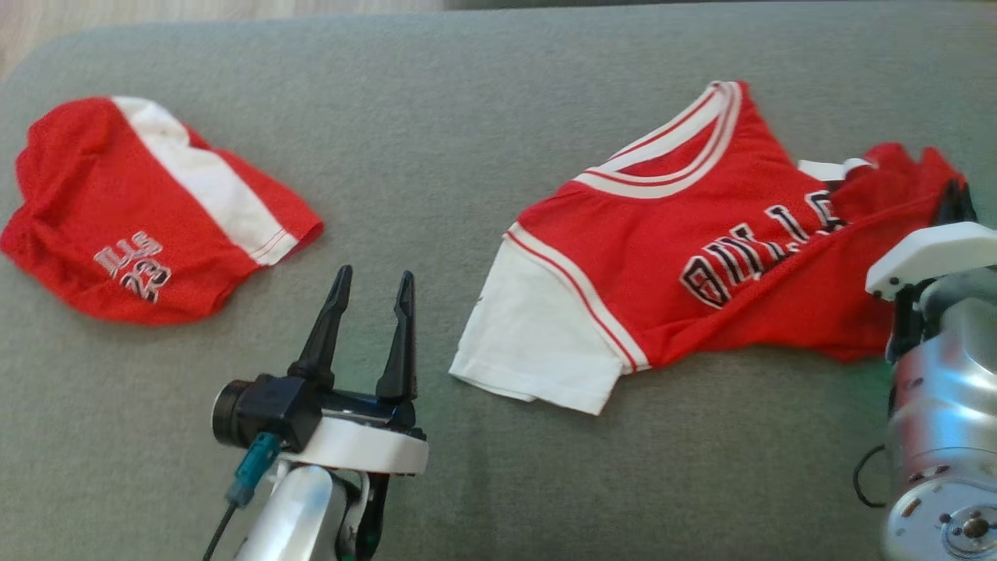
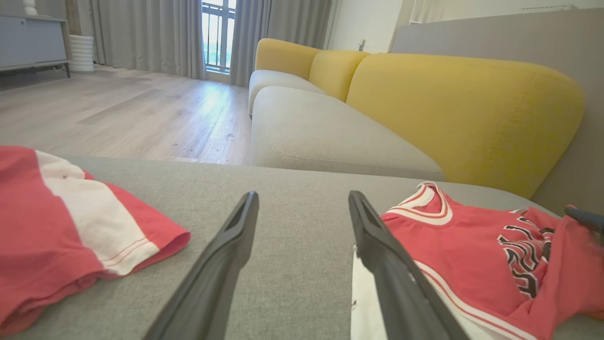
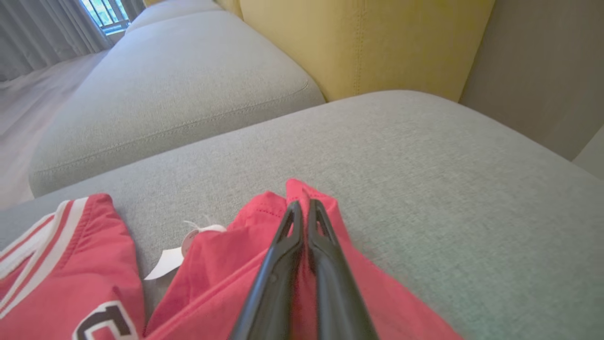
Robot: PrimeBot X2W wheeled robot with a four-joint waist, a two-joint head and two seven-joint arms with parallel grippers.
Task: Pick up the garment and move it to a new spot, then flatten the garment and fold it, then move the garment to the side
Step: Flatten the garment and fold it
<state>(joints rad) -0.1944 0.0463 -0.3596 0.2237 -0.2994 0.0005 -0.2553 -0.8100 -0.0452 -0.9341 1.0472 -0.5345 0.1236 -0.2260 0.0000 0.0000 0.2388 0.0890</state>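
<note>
The garment (image 1: 685,234) is a red jersey with white trim, black lettering and a white sleeve, lying crumpled on the right half of the grey cushion (image 1: 467,117). My right gripper (image 1: 952,193) is at its far right end, shut on a raised fold of red fabric. In the right wrist view the two fingers of the right gripper (image 3: 305,204) press together with the garment (image 3: 212,264) pinched between them. My left gripper (image 1: 374,273) hovers open over bare cushion just left of the white sleeve. In the left wrist view the left gripper (image 2: 303,194) holds nothing, and the garment (image 2: 472,245) lies to its right.
Red shorts (image 1: 117,226) with a white stripe lie at the cushion's far left, also seen in the left wrist view (image 2: 47,226). A white tag (image 3: 165,264) sticks out of the jersey. A yellow sofa backrest (image 2: 462,108) and wooden floor (image 2: 118,113) lie beyond.
</note>
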